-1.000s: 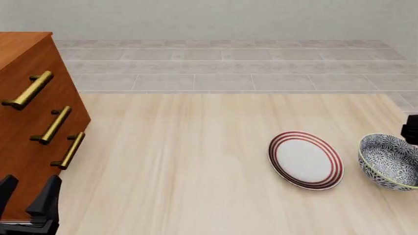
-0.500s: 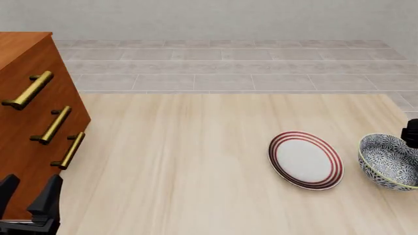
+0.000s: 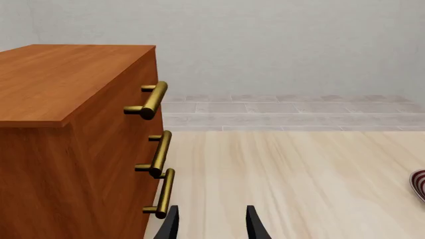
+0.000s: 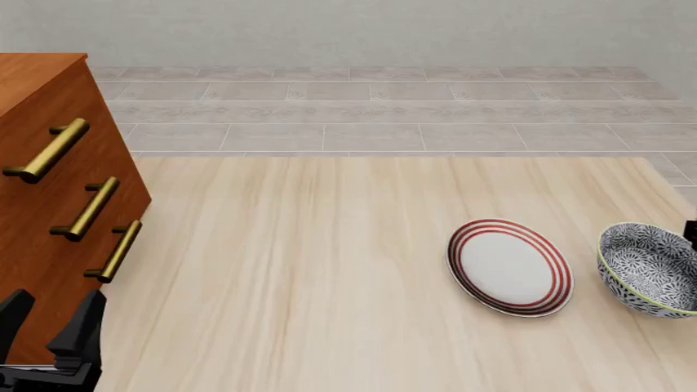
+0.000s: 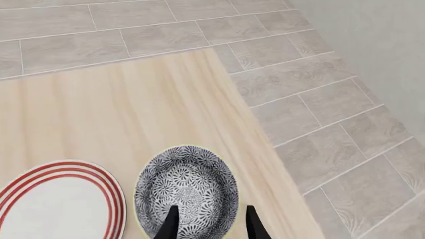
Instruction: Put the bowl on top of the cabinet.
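Front view: nothing done yet, my read is we're at the approach stage. The bowl (image 4: 650, 269) sits on the table (image 4: 326, 269) at the far right edge, just beside the red-ringed plate (image 4: 510, 266), well apart from the cabinet (image 4: 49, 204) at the far left. Right gripper (image 5: 208, 221) hangs above the bowl, fingers parted and empty, tips over its rim. Left gripper (image 3: 210, 224) is parked near the cabinet's front, fingers apart, holding nothing. Left to do: grasp, lift, carry across, set down on the cabinet top. Bowl is upright, deep and round, with a dense dark-blue-and-white floral pattern and a pale rim.
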Robot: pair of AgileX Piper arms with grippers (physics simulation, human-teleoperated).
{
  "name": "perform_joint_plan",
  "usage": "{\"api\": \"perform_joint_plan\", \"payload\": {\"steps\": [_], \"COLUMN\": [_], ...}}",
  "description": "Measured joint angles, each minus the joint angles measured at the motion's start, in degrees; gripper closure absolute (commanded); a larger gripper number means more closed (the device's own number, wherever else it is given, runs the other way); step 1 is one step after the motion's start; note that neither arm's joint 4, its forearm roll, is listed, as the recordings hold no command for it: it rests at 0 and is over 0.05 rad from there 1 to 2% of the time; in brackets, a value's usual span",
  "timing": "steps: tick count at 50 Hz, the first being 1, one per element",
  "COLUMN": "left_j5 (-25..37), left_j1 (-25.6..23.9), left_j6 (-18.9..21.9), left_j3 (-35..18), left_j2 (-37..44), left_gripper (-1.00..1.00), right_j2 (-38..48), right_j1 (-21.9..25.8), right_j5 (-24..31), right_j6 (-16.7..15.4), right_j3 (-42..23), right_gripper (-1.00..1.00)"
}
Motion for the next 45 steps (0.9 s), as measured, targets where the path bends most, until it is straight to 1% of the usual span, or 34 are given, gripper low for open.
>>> {"api": "perform_joint_plan", "payload": {"steps": [21,45], "left_j5": [-0.6,-1.2], "left_j1": [-0.1,-0.1], "left_j6": [0.3,0.6], "left_j3": [0.0,0.0], "left_j2": [0.9,2.0], "left_gripper": [-1.00,-1.00], "right_j2": [6.5,12.1], "right_j1": [-3.6,-5.6], "right_j5": [-5.7,-10.0], "right_j6": [-0.8,-1.5], "right_j3": [1.2,2.0], "right_gripper": [-1.00,-1.00]}}
